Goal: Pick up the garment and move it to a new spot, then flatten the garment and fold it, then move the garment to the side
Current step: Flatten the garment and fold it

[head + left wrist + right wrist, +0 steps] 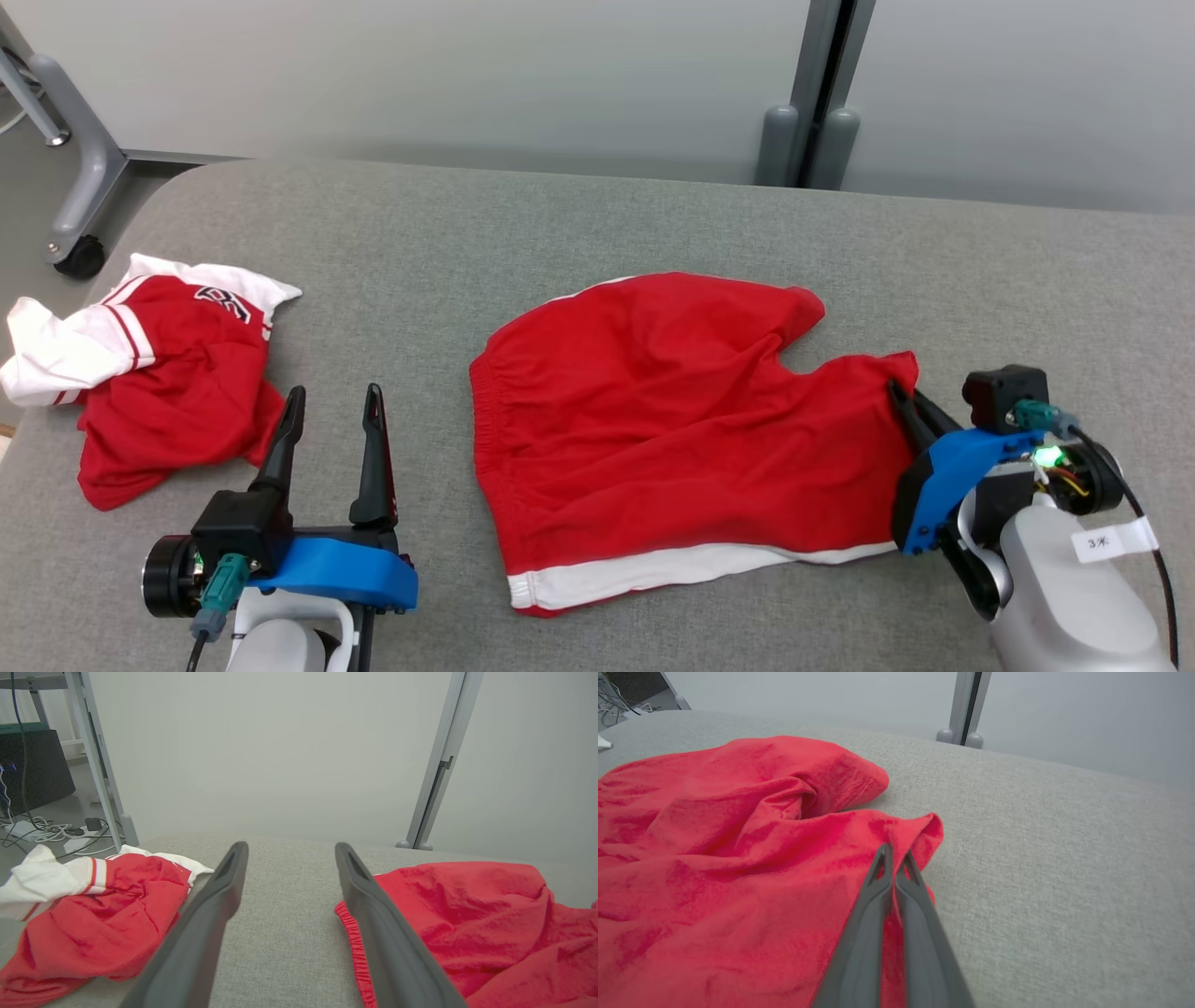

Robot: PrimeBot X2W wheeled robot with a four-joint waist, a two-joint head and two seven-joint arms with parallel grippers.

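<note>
Red shorts (672, 420) with a white side stripe lie spread in the middle of the grey padded table, waistband to the left and legs to the right. My right gripper (904, 401) is shut on the hem of the nearer leg, its fingers (896, 877) pinching the red cloth (738, 868) at its right edge. My left gripper (334, 411) is open, well above bare table left of the waistband (355, 947), with nothing between its fingers (219, 891).
A crumpled red and white jersey (159, 373) lies at the table's left edge, also in the left wrist view (93, 905). Beyond the table (597, 233) are a pale wall, a grey post (812, 112) and a wheeled frame leg (79, 205).
</note>
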